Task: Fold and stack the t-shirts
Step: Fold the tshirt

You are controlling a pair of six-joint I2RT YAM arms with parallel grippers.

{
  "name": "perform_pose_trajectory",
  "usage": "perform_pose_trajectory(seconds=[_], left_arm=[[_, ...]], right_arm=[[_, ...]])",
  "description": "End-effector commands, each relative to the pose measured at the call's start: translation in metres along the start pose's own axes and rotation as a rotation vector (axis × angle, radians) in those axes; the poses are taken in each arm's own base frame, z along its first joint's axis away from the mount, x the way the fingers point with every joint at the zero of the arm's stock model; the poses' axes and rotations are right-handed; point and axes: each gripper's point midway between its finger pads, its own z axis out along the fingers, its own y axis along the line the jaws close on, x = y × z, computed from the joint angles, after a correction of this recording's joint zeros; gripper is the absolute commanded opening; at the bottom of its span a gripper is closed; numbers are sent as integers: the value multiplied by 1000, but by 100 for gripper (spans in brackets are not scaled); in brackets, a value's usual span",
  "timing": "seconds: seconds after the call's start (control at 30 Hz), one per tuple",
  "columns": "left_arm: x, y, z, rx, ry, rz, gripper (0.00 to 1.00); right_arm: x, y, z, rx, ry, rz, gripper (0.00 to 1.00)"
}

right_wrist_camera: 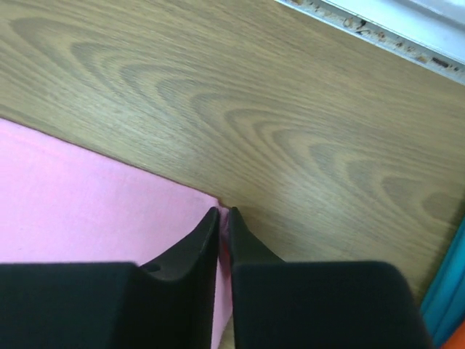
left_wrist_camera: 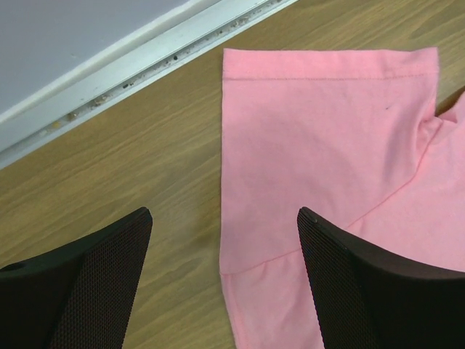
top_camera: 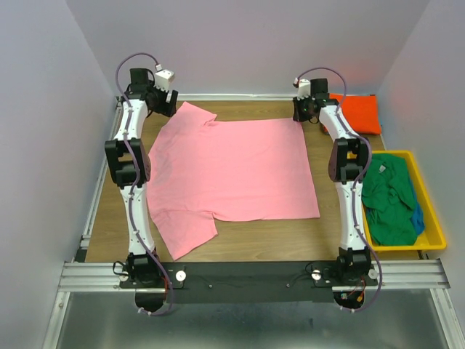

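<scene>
So the pink t-shirt (top_camera: 232, 171) lay flat across the counter (top_camera: 276, 243), right fingers (right_wrist_camera: 182, 262) pinched on its far hem corner, left fingers (left_wrist_camera: 94, 276) spread wide above the far sleeve near the back rail (left_wrist_camera: 131, 62).

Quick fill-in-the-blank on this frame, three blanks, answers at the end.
The left tool is ___, straddling the sleeve edge of the pink t-shirt.
The right tool is shut on a ___ of that shirt.
The green t-shirt lies in the ___ bin.
Answers: open; corner; yellow.
</scene>
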Motion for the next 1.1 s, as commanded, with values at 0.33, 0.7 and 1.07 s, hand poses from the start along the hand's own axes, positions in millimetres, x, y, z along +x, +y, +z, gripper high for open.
perform_pose_trajectory(seconds=[0.33, 0.7, 1.07], left_arm=[[28, 24, 34, -98, 65, -48, 72], [41, 14, 56, -81, 86, -43, 57], [67, -1, 73, -31, 143, -68, 56]], right_arm=[[21, 14, -3, -52, 64, 8, 0], [19, 13, -8, -43, 63, -5, 0], [23, 13, -9, -42, 73, -8, 1]])
